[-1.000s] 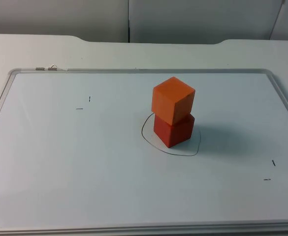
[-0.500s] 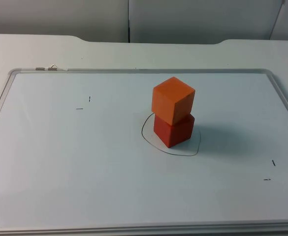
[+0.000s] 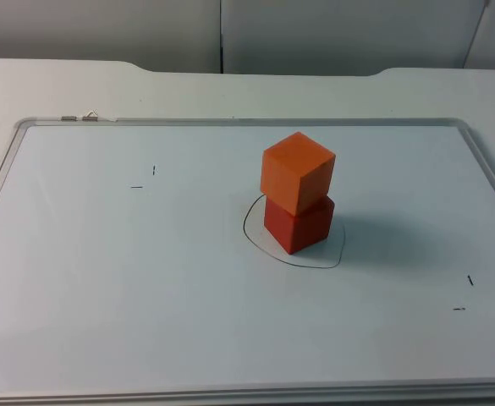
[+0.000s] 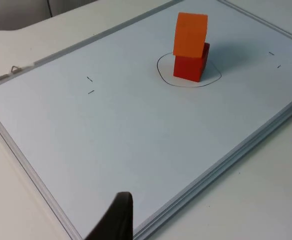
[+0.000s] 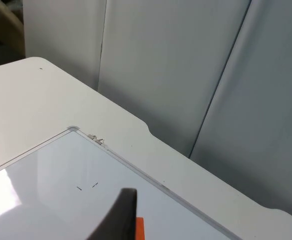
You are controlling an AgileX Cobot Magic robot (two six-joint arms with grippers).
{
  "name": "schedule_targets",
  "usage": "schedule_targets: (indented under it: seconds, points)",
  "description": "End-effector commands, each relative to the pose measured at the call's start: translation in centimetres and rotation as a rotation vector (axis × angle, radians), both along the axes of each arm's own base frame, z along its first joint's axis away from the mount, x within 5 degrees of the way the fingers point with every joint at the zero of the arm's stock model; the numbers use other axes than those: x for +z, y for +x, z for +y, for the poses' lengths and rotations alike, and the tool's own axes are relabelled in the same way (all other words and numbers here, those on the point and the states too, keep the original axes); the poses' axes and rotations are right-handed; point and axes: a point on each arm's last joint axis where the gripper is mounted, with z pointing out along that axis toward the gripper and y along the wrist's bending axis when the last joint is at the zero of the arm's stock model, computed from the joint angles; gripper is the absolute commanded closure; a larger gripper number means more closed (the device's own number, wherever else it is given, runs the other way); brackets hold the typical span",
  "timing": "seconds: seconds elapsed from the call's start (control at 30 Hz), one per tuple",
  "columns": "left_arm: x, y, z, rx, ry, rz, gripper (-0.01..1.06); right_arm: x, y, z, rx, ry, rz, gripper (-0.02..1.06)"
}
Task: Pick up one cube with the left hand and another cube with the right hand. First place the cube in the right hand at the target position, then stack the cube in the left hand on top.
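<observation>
The orange cube (image 3: 297, 172) sits on top of the red cube (image 3: 298, 222), turned slightly against it so their corners do not line up, and the red cube stands inside the hand-drawn black outline (image 3: 294, 233) on the whiteboard (image 3: 145, 279) — the stack is upright and nothing touches it. Seen from the left wrist, the same stack (image 4: 190, 45) stands well away from the left gripper's fingertip (image 4: 117, 220), which hangs over the whiteboard's near frame edge; that claw is open. The right gripper's fingertip (image 5: 118, 215) hangs above the board with a sliver of the orange cube (image 5: 140, 229) just beside it — its claw state cannot be told
</observation>
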Motion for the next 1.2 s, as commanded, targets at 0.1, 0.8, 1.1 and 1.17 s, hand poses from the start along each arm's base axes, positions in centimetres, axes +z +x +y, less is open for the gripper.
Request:
schedule_targets:
  seconds: [0.1,0.8,1.1,1.17]
  points:
    - [0.0,0.0,-0.1,-0.019,-0.015,-0.013,0.0,-0.2,0.0,0.0,0.001,-0.012,0.0,0.09]
    - [0.0,0.0,-0.1,-0.019,-0.015,-0.013,0.0,-6.0,-2.3,-0.9,0.059,-0.005,0.045,0.09]
    - [0.0,0.0,-0.1,-0.019,-0.015,-0.013,0.0,-8.7,-8.3,-4.8,0.081,0.032,0.125,0.09]
    - [0.0,0.0,-0.1,-0.019,-0.015,-0.013,0.0,-8.8,-8.7,-5.1,0.08,0.037,0.123,0.09]
